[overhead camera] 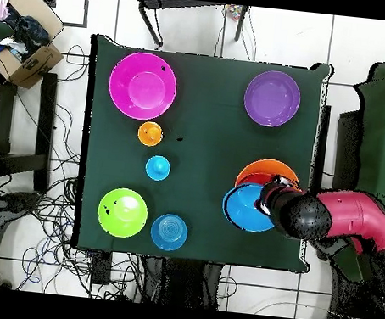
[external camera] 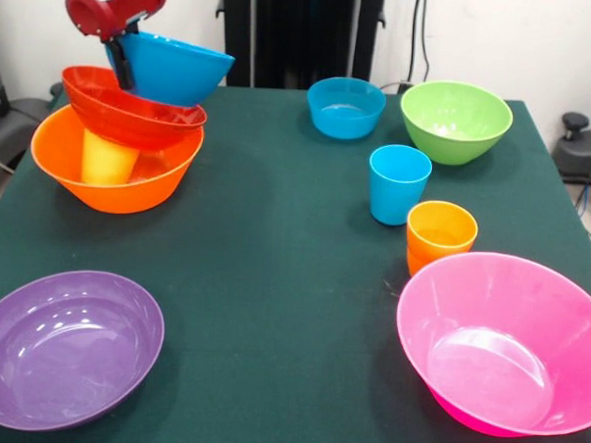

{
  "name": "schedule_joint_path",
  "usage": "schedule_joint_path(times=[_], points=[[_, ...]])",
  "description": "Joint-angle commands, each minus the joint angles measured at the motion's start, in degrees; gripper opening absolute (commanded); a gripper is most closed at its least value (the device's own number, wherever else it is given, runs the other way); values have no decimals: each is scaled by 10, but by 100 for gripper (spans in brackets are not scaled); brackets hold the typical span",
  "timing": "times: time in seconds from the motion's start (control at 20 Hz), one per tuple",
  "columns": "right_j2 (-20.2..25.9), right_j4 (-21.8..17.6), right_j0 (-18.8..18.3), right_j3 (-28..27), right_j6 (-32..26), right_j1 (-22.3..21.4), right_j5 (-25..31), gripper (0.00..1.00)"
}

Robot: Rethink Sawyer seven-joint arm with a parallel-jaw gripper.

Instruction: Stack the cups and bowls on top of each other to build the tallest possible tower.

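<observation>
While clamped on rim of blue bowl [external camera: 175,67], gripper [external camera: 119,65] holds it tilted just above red-orange bowl [external camera: 132,109]. Red-orange sits askew, propped on yellow cup [external camera: 108,160] inside orange bowl [external camera: 115,165] at table [external camera: 275,230] corner. Risk: release off-centre, slides off or tips the tower. Needs levelling first. Other bowls, cups well apart, unstacked.

Low front view across green table [external camera: 275,230]; overhead view straight down.
</observation>
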Motion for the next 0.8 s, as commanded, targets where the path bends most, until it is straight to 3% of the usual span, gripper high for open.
schedule_joint_path(times=[0.05,0.8], points=[[4,-42,10,-25,-182,30,35,0],[1,-55,-16,-19,-201,45,34,0]])
